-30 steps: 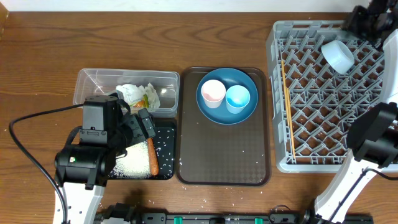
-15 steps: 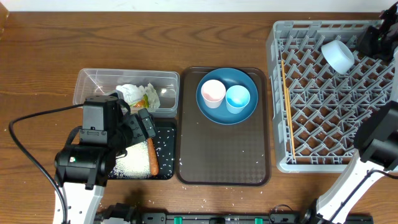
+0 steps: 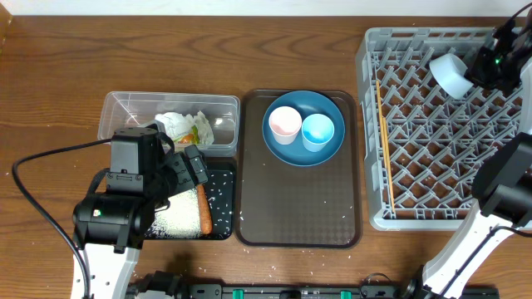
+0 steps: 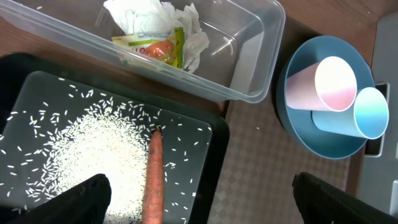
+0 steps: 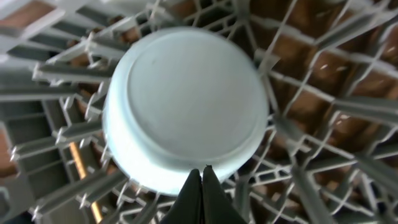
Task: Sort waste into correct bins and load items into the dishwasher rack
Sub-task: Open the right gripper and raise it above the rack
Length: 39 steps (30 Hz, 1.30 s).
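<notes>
Beside white bowl (image 3: 450,74), shut right pincer (image 5: 202,176), nearer.

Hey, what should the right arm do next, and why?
Probably nudge the white bowl with the right gripper: it is shut and empty, and the bowl already rests in the rack.

White bowl (image 3: 451,75), grey lattice rack (image 3: 431,151)

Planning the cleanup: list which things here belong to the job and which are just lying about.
Job: crumpled paper, rice, carrot, clear tub, black tray, blue plate, pink cup, light-blue cup, white bowl, chopsticks, rack.
Lying about: brown serving tray.
</notes>
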Each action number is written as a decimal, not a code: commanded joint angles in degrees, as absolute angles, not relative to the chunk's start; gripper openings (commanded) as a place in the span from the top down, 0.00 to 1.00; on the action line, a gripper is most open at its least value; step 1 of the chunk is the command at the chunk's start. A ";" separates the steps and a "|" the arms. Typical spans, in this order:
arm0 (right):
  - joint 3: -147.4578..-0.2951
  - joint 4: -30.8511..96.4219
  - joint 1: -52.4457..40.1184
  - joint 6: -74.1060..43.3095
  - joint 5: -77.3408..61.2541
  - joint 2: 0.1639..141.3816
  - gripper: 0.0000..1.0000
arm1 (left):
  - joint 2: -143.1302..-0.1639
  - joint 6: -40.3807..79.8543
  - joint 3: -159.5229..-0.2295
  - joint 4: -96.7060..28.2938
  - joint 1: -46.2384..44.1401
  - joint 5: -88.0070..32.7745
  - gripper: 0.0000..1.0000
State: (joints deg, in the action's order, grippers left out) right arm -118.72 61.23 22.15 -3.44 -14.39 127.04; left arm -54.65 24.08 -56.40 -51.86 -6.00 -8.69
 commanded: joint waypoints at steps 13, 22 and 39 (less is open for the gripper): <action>-120.03 58.72 21.96 0.10 -20.27 126.63 0.99 | -54.65 23.57 -57.25 -51.83 -5.63 -8.99 0.04; -118.67 53.69 22.13 0.10 -16.32 127.55 0.99 | -54.65 23.59 -57.25 -51.83 -5.63 -8.99 0.04; -118.67 59.75 21.67 0.12 -26.83 126.93 0.99 | -54.65 23.57 -57.25 -51.83 -5.63 -8.99 0.04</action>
